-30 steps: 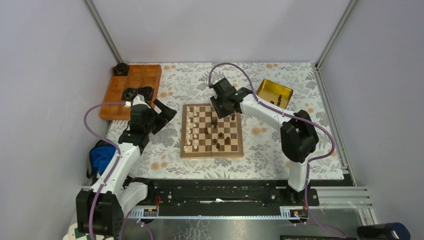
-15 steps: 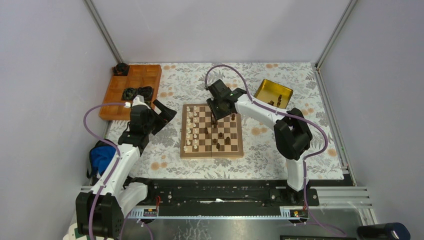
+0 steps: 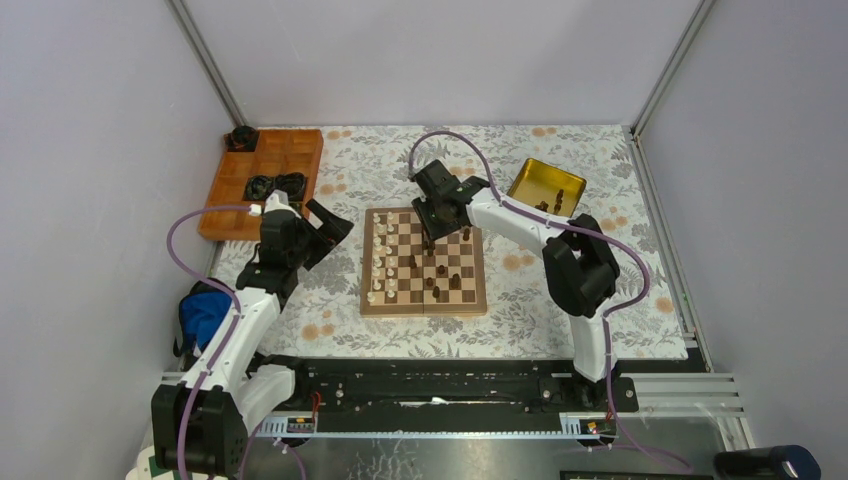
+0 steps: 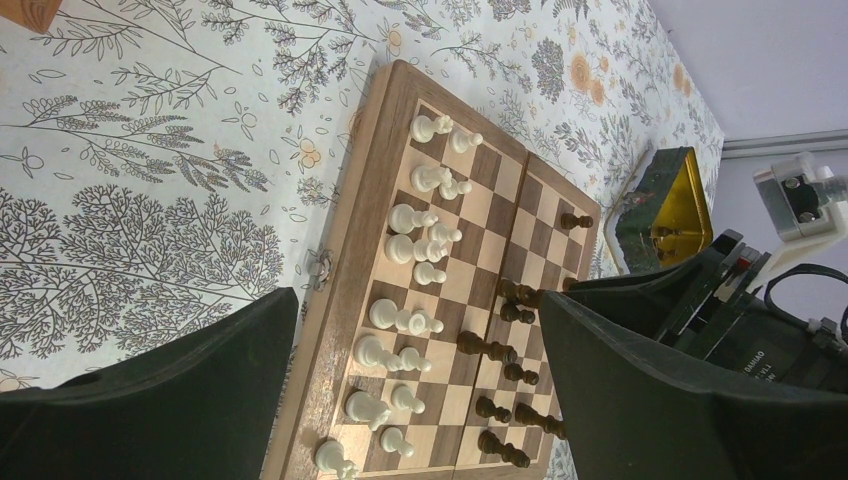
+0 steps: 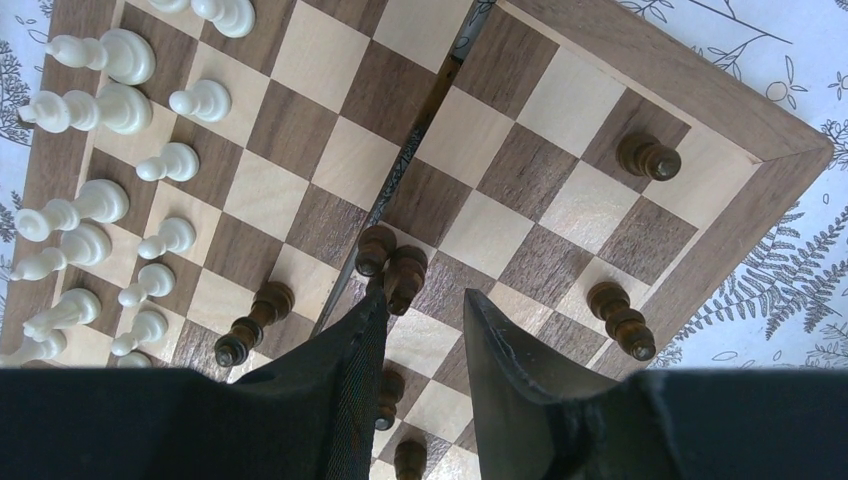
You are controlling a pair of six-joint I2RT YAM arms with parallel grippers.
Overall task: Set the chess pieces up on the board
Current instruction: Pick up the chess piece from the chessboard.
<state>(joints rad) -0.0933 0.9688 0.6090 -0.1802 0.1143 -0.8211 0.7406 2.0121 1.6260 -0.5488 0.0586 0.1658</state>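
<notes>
The board [image 3: 423, 312] lies at the table's middle. Cream-white chess pieces [image 3: 378, 262] stand in two columns along its left side. Several dark brown chess pieces [image 3: 435, 275] are scattered over its right half. My right gripper [image 5: 427, 298] hangs open just above the board's middle, with nothing between its fingers. A dark piece [image 5: 405, 278] stands upright against the tip of its left finger, with another dark piece [image 5: 373, 250] beside it. My left gripper [image 4: 418, 300] hovers wide open and empty to the left of the board [image 4: 345, 230], looking across the white pieces [image 4: 415, 245].
An orange tray [image 3: 262, 180] holding black ring-shaped items sits at the back left. A gold tin [image 3: 548, 186] at the back right holds a few dark pieces. A blue object [image 3: 203, 315] lies beside the left arm. The floral cloth [image 3: 330, 320] covers the table.
The right arm has come down a little over the board's far half, and its jaws have parted slightly. The left arm has not moved.
</notes>
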